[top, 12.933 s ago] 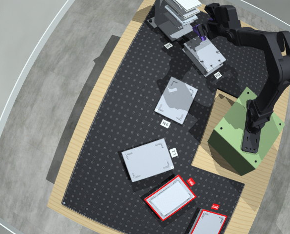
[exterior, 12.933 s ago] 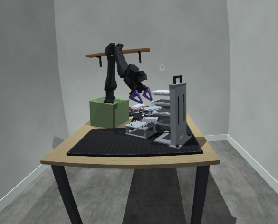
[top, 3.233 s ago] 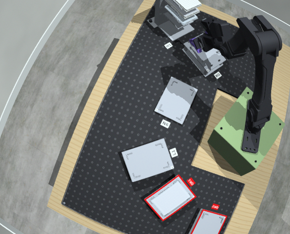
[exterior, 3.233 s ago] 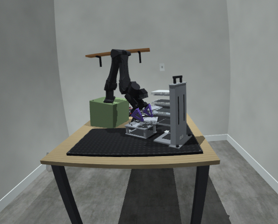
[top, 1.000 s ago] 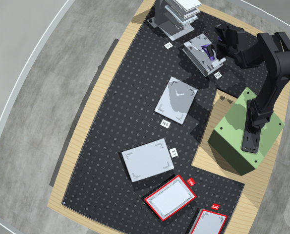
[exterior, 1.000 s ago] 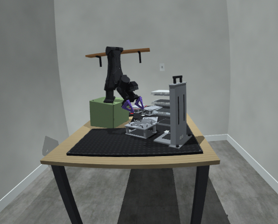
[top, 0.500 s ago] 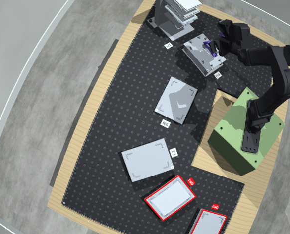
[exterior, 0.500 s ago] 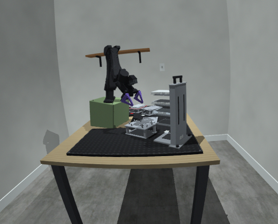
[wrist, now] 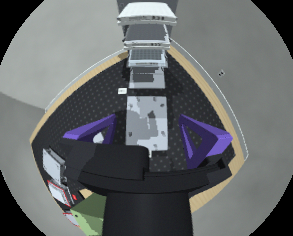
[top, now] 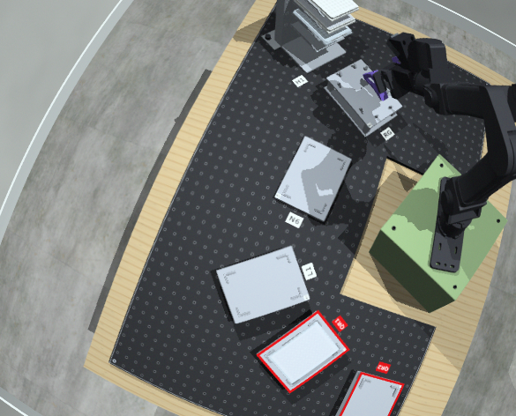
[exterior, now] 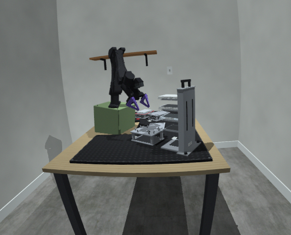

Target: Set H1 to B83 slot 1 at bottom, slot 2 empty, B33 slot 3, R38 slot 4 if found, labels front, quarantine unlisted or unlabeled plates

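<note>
The plate hotel H1 (top: 314, 31) stands at the far end of the deck, with plates stacked on its shelves. In the side view (exterior: 184, 118) a white plate (exterior: 168, 96) lies on the top shelf and two more (exterior: 169, 107) sit below it. The lowest shelf looks dark. The wrist view looks at the hotel front (wrist: 146, 34), and no label is readable. My gripper (top: 377, 82) is open and empty. It hangs above the bare regrip nest RG (top: 363, 96), fingers apart (exterior: 138, 102), facing the hotel (wrist: 149, 137).
Nest N6 (top: 314, 177) and the landing nest (top: 262, 284) are bare. QR1 (top: 302, 351) holds a white plate inside its red frame. QR2 (top: 374, 396) is cut off by the frame edge and looks bare. My arm stands on a green block (top: 432, 241).
</note>
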Controlling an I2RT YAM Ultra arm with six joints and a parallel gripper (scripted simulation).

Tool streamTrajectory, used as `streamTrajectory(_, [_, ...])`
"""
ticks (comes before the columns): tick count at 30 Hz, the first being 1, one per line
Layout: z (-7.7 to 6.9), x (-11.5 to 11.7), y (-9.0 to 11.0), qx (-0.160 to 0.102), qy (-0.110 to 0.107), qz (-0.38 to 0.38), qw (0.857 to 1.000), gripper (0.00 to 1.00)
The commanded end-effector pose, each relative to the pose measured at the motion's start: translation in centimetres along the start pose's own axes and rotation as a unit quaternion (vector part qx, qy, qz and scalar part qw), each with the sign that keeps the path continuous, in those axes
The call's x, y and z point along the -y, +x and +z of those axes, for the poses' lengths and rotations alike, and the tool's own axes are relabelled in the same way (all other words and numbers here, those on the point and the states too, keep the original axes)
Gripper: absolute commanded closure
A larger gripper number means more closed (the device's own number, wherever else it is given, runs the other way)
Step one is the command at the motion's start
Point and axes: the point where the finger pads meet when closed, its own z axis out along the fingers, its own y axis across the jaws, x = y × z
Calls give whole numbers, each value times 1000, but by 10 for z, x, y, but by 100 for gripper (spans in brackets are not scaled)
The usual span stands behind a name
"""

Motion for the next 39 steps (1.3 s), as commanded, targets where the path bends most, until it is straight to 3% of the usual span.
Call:
streamTrajectory(1, [8,-6,16,-8,-5,3,1000,0])
streamTrajectory(14, [28,-7,38,-8,-6,2,1000,0])
streamTrajectory(16, [24,-2,20,15,1,-5,1000,0])
streamTrajectory(18, [30,0,12,18,1,-7,1000,0])
streamTrajectory(23, [37,-2,18,0,-2,-1,1000,0])
streamTrajectory(26, [38,-2,17,0,-2,0,1000,0])
streamTrajectory(27, [35,-1,8,11,0,-4,1000,0])
streamTrajectory(29, [41,-2,15,0,-2,0,1000,0])
streamTrajectory(39, [50,-2,5,-1,-2,0,1000,0])
